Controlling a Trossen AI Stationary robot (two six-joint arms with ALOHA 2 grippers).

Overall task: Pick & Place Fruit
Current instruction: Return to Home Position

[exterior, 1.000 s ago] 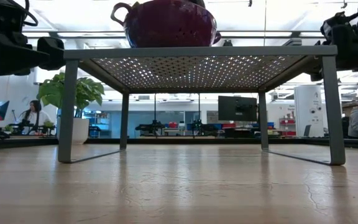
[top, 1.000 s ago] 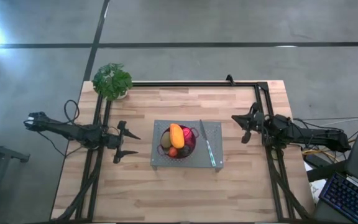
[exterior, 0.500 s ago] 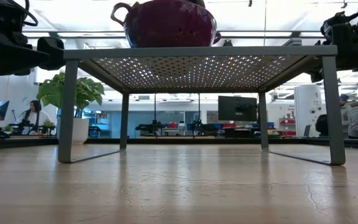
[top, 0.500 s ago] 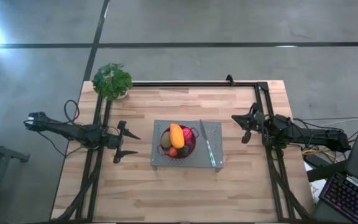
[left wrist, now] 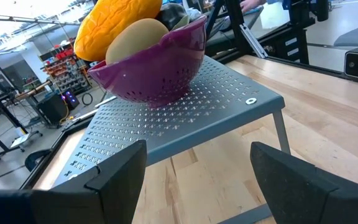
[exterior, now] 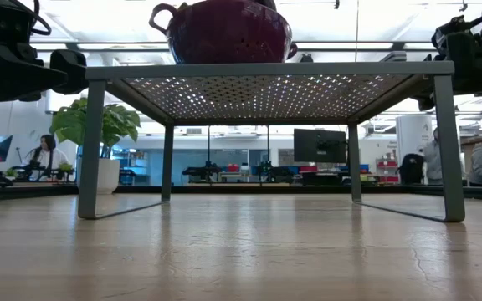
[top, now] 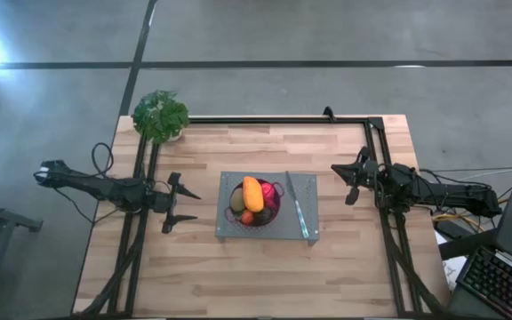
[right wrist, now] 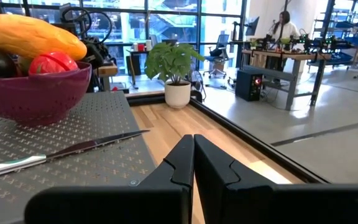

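1. The table (top: 238,284) lies under both my hands, which hang over its two sides.
2. The grey shelf (top: 309,191) stands between them, just ahead of each hand's fingertips.
3. The purple bowl (exterior: 224,33) sits on the shelf, nearer my left hand (top: 189,205), which is spread wide and holds nothing.
4. The fruit (top: 252,194) is piled in that bowl.
5. The knife (top: 297,216) lies on the shelf, toward my right hand (right wrist: 193,149), whose fingers are pressed together, empty.
6. I judge the sorting done. Both arms are already drawn back at rest, clear of the shelf.
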